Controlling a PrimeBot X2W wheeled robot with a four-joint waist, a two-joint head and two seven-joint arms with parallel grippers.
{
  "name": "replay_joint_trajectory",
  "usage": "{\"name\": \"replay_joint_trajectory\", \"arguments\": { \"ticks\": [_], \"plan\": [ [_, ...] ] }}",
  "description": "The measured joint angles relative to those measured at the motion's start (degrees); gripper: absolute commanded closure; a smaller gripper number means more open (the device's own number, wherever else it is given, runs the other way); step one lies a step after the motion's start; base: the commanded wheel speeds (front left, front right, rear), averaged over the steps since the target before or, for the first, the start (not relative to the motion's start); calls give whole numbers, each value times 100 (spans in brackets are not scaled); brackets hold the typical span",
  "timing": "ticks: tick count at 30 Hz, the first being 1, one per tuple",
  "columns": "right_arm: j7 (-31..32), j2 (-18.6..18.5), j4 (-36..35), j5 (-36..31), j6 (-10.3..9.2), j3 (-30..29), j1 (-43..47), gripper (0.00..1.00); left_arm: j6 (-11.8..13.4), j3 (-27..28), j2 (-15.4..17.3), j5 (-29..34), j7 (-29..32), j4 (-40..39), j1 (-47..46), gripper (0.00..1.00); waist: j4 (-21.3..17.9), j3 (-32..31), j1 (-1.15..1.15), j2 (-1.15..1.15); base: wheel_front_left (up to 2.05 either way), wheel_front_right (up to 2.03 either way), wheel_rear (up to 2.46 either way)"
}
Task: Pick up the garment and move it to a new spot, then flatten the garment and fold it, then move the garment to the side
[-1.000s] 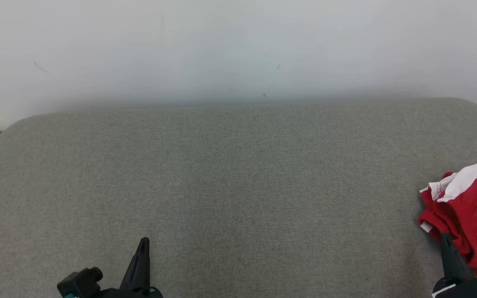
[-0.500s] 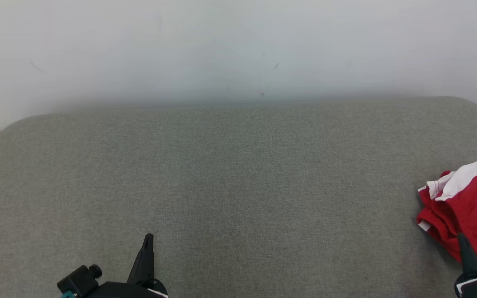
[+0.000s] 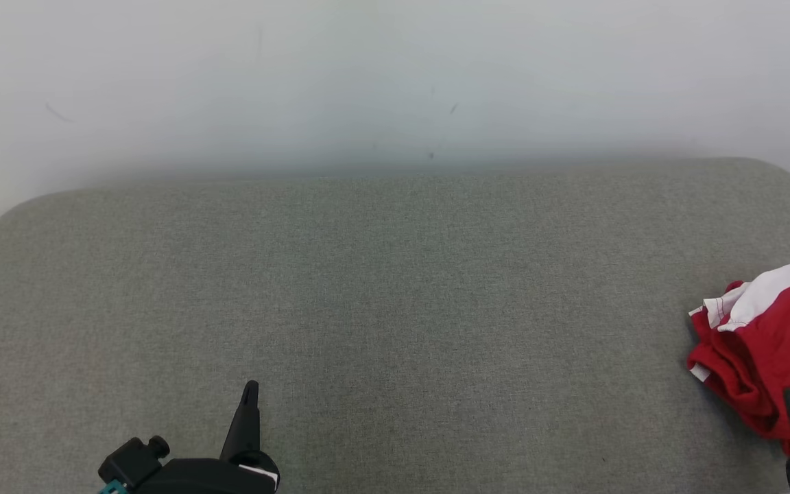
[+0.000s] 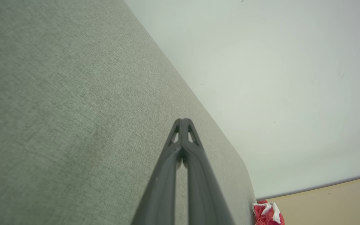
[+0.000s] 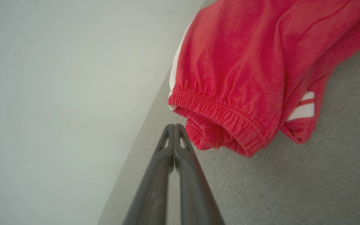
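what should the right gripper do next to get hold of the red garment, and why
Probably open the right gripper first. Its fingers are pressed shut and hold nothing, with the tips close beside the elastic hem of the red garment, which lies bunched on the grey cushion. Open jaws could then ease forward around that hem.

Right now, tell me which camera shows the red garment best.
The right wrist view: the garment is close, its gathered elastic hem and white stripes clear. The head view has the garment small, cut off at the right edge; the left wrist view shows the garment tiny at the bottom.
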Motion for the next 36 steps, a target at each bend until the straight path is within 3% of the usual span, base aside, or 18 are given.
{"name": "replay_joint_trajectory", "arguments": {
  "ticks": [36],
  "plan": [
    [749, -119, 1017, 1928, -2, -1123, -649, 100, -452, -229, -197, -2149, -56, 570, -476, 100, -93, 22, 0, 0, 0, 0, 0]
  ]
}}
